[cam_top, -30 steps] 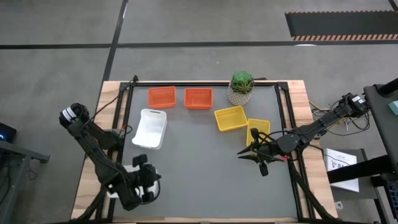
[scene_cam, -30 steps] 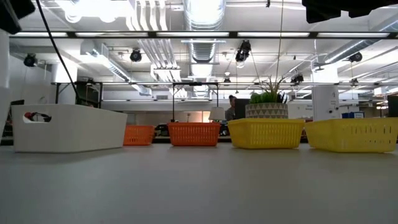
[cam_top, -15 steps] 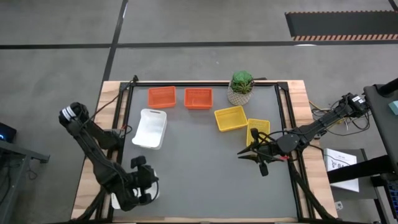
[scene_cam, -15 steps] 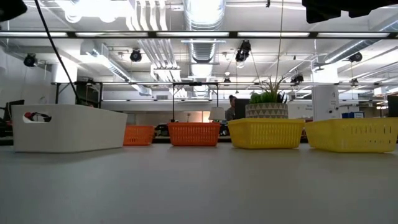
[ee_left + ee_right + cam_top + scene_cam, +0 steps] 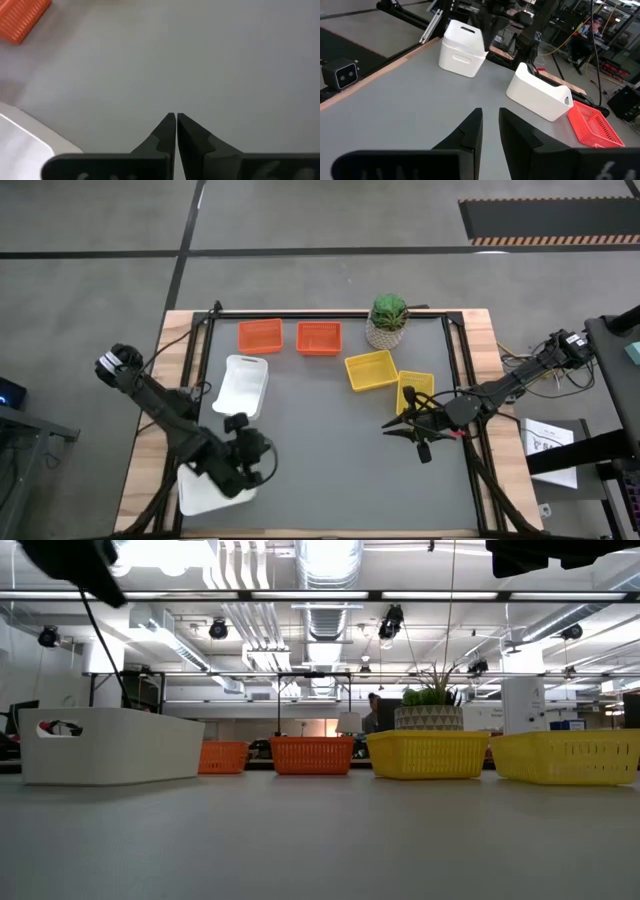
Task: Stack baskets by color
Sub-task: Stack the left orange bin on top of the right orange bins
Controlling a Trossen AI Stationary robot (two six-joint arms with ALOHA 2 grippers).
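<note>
Worktop (image 5: 330,450) of grey carries everything: a white basket (image 5: 242,387) sits ahead of the left hand (image 5: 262,461), another white basket (image 5: 210,492) just behind and beneath it; that hand is clenched on nothing. Two yellow baskets (image 5: 371,370) lie just ahead of the right hand (image 5: 392,426), whose fingers stand slightly parted, empty. Two orange baskets (image 5: 259,335) line the far edge, well apart from both hands.

2 orange baskets (image 5: 259,335), 2 yellow baskets (image 5: 371,370), 2 white baskets (image 5: 241,387), green plant (image 5: 389,310)

Left gripper (image 5: 262,461) pinched closed, raised over near-left of table. Right gripper (image 5: 392,426) slightly parted, empty, right side.
</note>
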